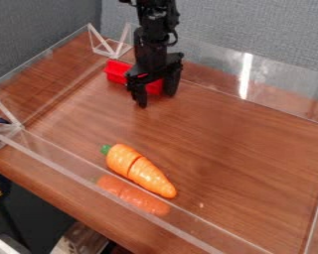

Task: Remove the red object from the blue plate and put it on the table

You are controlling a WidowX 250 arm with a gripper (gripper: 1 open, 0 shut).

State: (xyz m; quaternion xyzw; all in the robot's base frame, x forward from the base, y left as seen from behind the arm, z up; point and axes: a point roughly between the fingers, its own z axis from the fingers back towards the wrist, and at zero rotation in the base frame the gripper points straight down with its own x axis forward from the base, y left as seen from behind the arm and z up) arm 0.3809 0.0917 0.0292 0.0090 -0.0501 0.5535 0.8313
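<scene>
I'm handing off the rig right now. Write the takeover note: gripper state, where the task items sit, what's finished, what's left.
Gripper: pointing down over the far-left part of the glossy reddish-brown wooden table, jaws apart, holding nothing.
Small bright red rectangular block: just behind and left of the gripper, partly hidden by it; whether it touches a finger cannot be told.
Blue plate: not visible in this view, and the block sits on bare table.
Orange carrot with a green tip: lying near the front acrylic wall, well away from the arm.
Done: nothing gripped yet.
Left: nothing to lift, the block is already on bare table.
</scene>
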